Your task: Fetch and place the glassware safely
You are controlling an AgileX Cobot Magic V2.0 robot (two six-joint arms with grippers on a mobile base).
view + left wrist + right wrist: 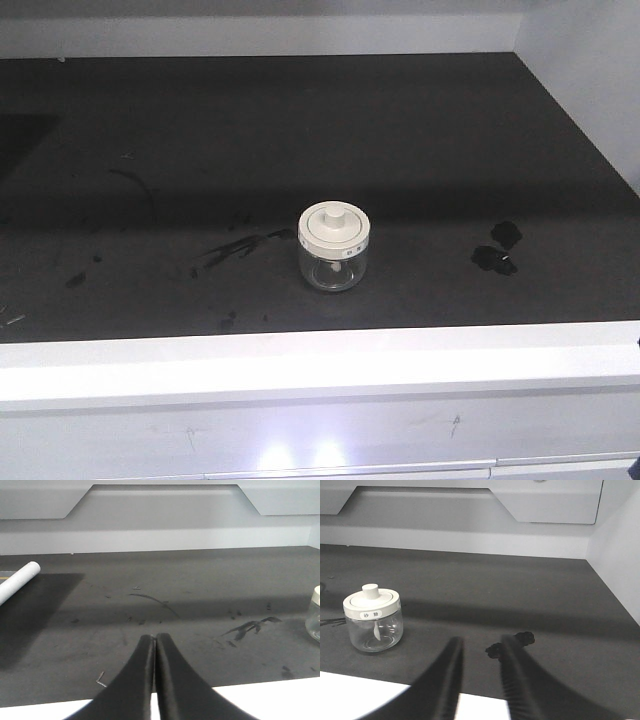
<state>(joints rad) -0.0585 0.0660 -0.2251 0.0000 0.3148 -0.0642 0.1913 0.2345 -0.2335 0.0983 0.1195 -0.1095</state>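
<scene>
Rod-shaped white object (pixel 17 582) lies at the far left of the dark desk (pixel 300 120). Next, the left tool (pixel 154 640) hangs over the desk's white front edge, its two black fingers (pixel 135 680) pressed together with nothing between them. Black smears (pixel 235 247) streak the surface just left of the glass jar (pixel 335 247), which stands upright near the front edge at about the middle, its cream-white knobbed lid (pixel 335 222) seated on top. Further right sit dark blotches (pixel 497 248). The right tool (pixel 481 641) hovers near them, slightly parted and empty, apart from the jar.
</scene>
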